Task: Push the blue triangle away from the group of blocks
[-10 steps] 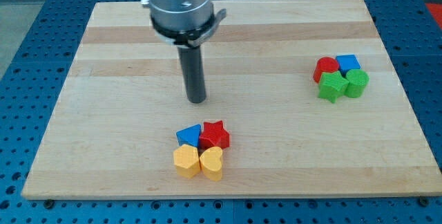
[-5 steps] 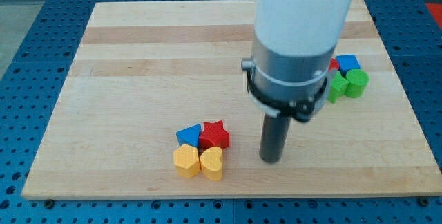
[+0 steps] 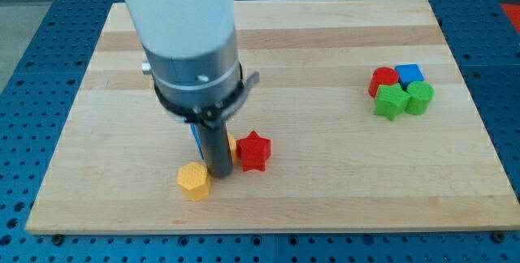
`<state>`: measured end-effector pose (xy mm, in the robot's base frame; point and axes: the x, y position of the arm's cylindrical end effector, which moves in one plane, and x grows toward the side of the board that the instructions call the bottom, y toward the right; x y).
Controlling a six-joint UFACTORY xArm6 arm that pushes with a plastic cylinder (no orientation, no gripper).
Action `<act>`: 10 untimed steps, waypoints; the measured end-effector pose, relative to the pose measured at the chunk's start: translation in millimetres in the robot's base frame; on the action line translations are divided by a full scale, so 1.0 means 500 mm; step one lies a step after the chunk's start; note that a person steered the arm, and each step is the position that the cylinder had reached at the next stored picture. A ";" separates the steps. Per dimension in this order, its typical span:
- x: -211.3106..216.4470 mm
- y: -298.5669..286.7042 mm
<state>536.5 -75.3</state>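
Note:
My tip (image 3: 218,170) stands in the middle of the near group of blocks, at the view's lower centre. The blue triangle (image 3: 195,136) shows only as a thin sliver behind the rod's left edge. A red star (image 3: 253,151) lies just right of the rod. A yellow hexagon (image 3: 194,181) lies just left of and below the tip. A yellow heart (image 3: 232,146) peeks out between the rod and the red star, mostly hidden.
A second cluster lies at the view's right: a red block (image 3: 383,79), a blue cube (image 3: 409,74), a green star (image 3: 391,101) and a green block (image 3: 420,97). The wooden board (image 3: 325,182) sits on a blue perforated table.
My tip swept from the right of the near group leftward into it. The group broke up: the yellow hexagon slid left, the red star moved up slightly, and the blue triangle moved up-left behind the rod.

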 end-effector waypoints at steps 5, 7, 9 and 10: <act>-0.176 -0.129; -0.219 -0.126; -0.185 -0.123; -0.200 -0.123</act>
<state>436.7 -136.9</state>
